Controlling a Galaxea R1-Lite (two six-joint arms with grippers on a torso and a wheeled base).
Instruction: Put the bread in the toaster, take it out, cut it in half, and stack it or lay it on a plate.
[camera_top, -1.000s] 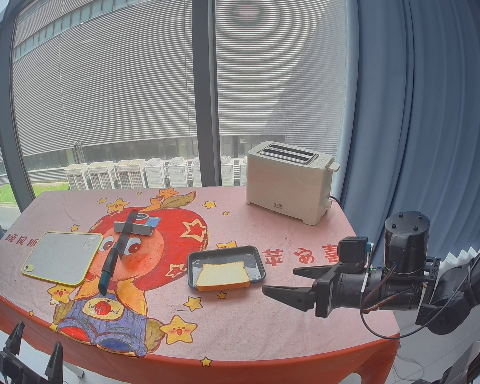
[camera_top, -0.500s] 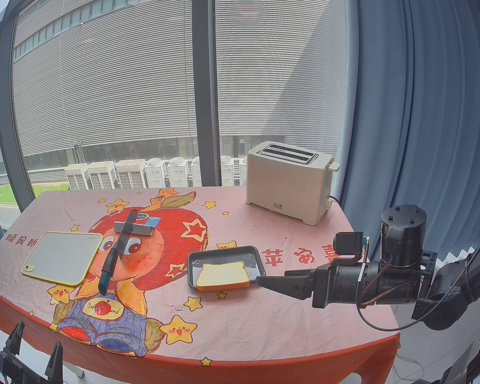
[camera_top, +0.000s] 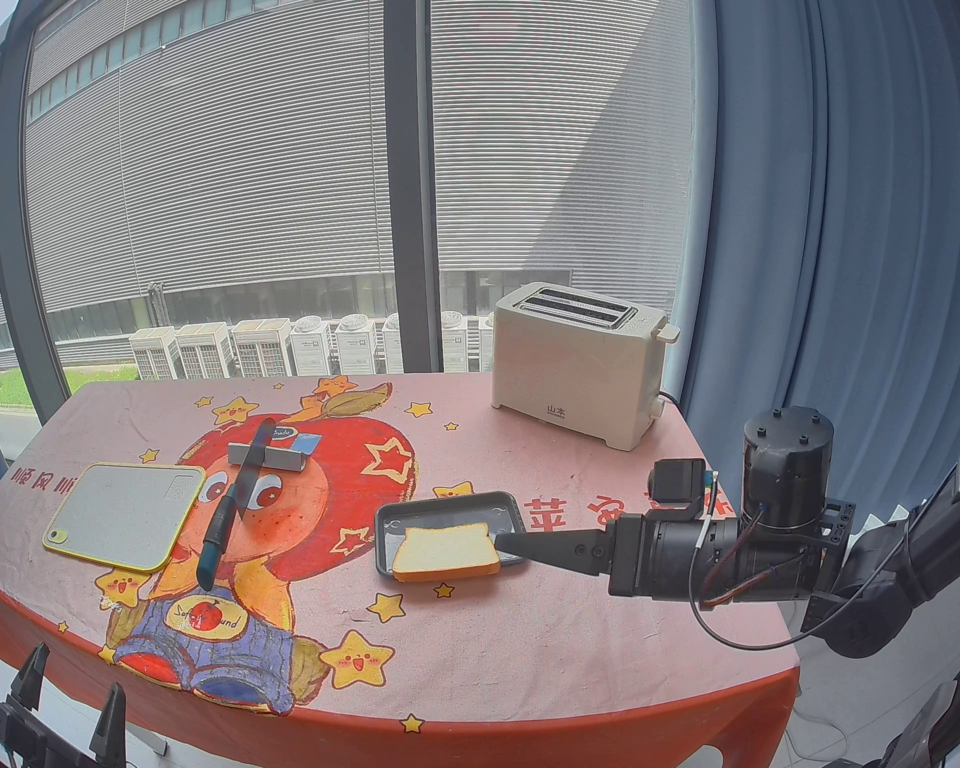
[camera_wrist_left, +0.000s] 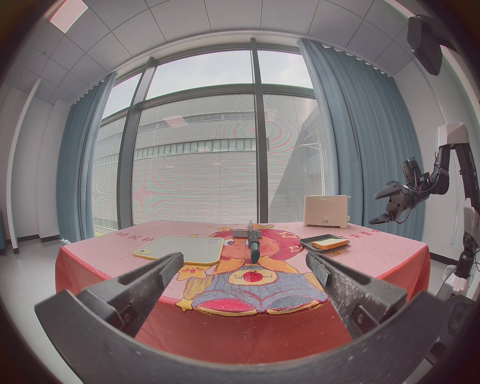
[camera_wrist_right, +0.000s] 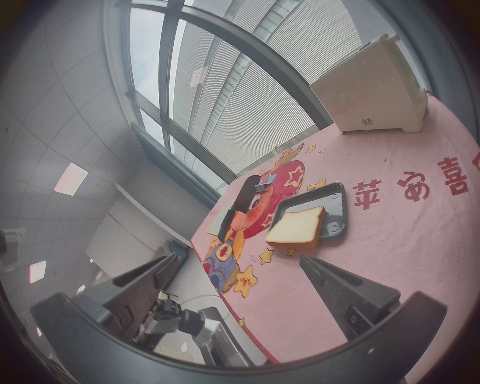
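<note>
Pink cartoon tablecloth (camera_top: 600, 640) by a window (camera_top: 250, 150): bread (camera_top: 446, 552), likely light, soft and easily crushed, lies across the near rim of a dark tray (camera_top: 440, 509), best pinched gently at its right crust by the spread-jawed right gripper (camera_top: 508, 545) just beside it; left gripper (camera_wrist_left: 245, 258), likewise spread, hangs well apart.

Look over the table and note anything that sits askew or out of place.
The bread slice lies askew in its tray, jutting past the near rim. The knife leans with its blade on a small block, which looks deliberate. Nothing looks spilled or damaged.
</note>
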